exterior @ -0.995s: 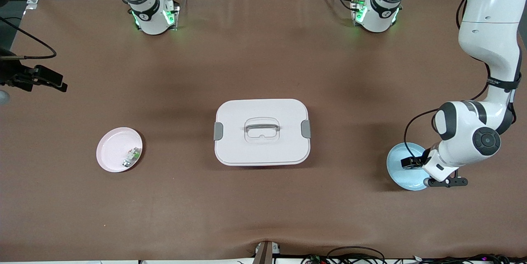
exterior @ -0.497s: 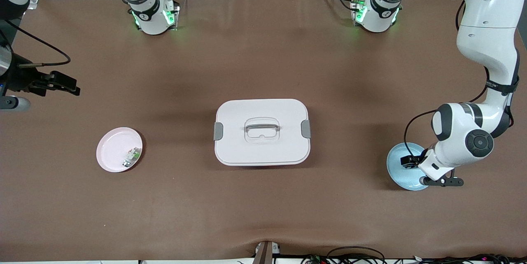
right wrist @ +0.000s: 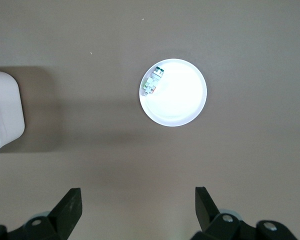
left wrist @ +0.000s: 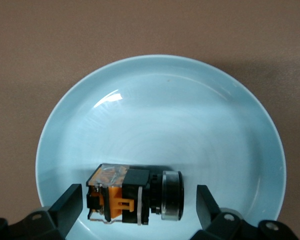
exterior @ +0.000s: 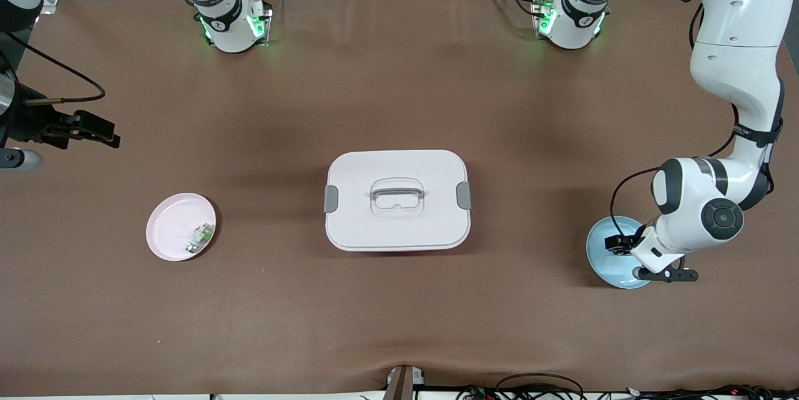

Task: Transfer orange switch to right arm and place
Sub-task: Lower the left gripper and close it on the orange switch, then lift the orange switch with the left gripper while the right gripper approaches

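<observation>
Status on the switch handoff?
Nothing done yet. The orange switch lies in the blue plate; the open left gripper straddles it, not gripping. The right gripper waits open. Left: grasp, handoff, place.

**Left wrist view: switch on blue plate**

One orange switch (left wrist: 134, 196) lay on its side on a pale blue plate (left wrist: 190, 115). The left gripper (left wrist: 140, 202) hung over it, fingers (left wrist: 70, 205) spread wide either side, not touching. Brown table (left wrist: 35, 45) surrounded.

Black-and-orange switch (left wrist: 135, 195), pale-blue plate (left wrist: 230, 125)
</observation>
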